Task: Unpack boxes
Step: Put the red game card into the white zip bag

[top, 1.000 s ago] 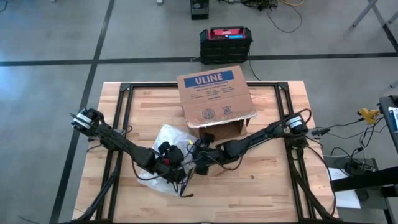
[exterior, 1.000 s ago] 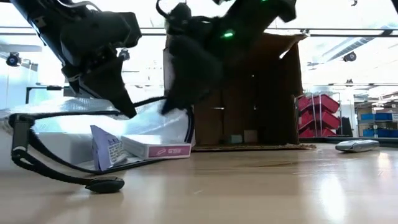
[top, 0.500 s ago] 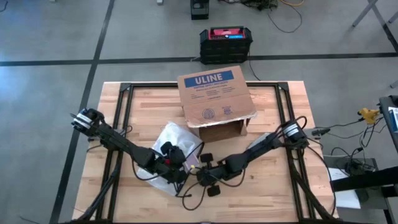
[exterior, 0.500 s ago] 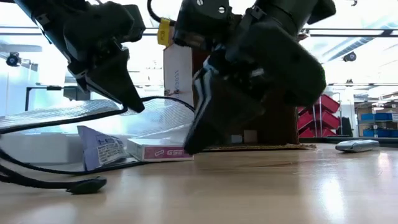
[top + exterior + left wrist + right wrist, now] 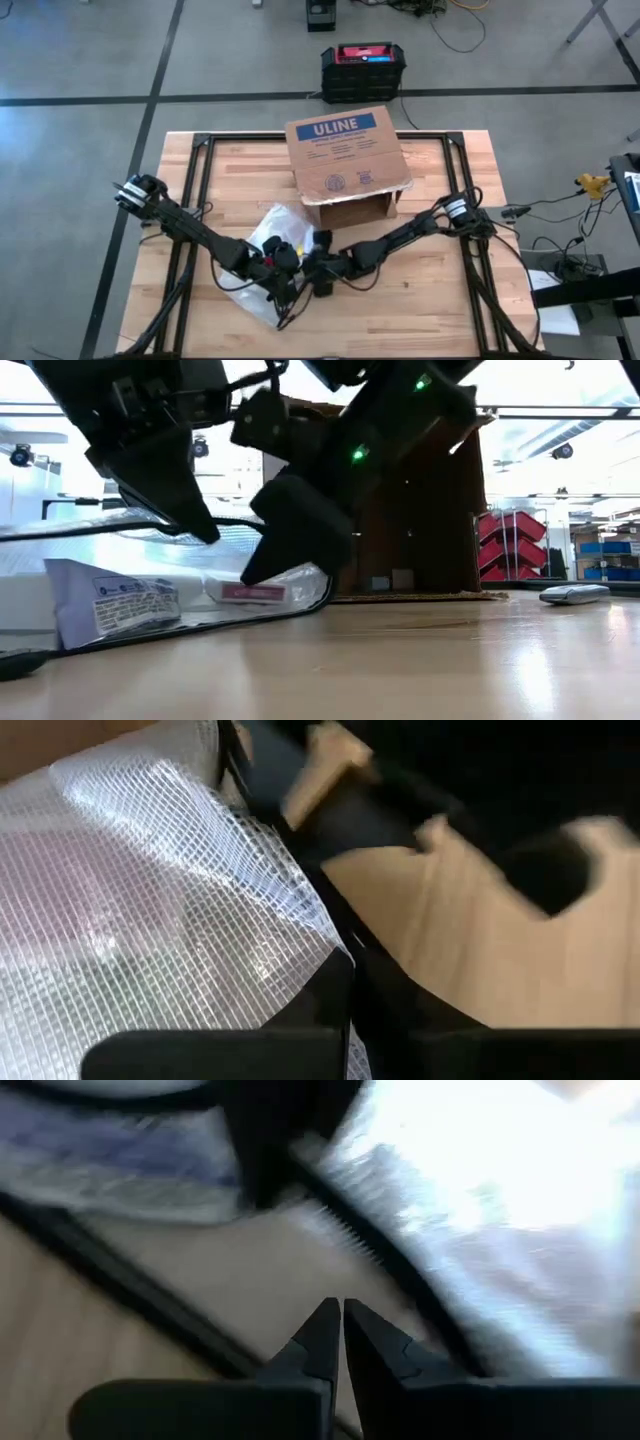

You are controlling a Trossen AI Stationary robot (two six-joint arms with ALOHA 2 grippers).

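Note:
The brown cardboard box [image 5: 345, 150] with the blue ULINE label stands at the table's far middle, its open side toward the near edge [image 5: 420, 510]. In front of it lies a clear mesh plastic bag [image 5: 268, 228] with black trim. My left gripper [image 5: 283, 268] is shut on the bag. My right gripper [image 5: 318, 278] is right beside it on the right, low over the table. It is shut, and its wrist view [image 5: 342, 1315] shows nothing between the fingertips. Whether it touches the bag's black edge, I cannot tell. My left gripper pinches the bag's black-trimmed edge [image 5: 338, 958] between its two fingers, slanting down from the table's left. The held edge [image 5: 120, 525] is raised off the table. The bag's lower part and what is inside it rest on the wood.
Inside the bag lie a pink-and-white small box [image 5: 250, 592] and a white printed packet [image 5: 110, 605]. A black cord [image 5: 285, 315] trails from the bag toward the near edge. A black-and-red case [image 5: 363, 70] stands on the floor beyond the far edge. A small grey object [image 5: 575, 593] lies at the right.
My right gripper has swung from in front of the box toward the near edge, then left toward the bag, and has shut. The bag's contents and trailing cord have shifted toward the table's left while my left gripper kept its hold.

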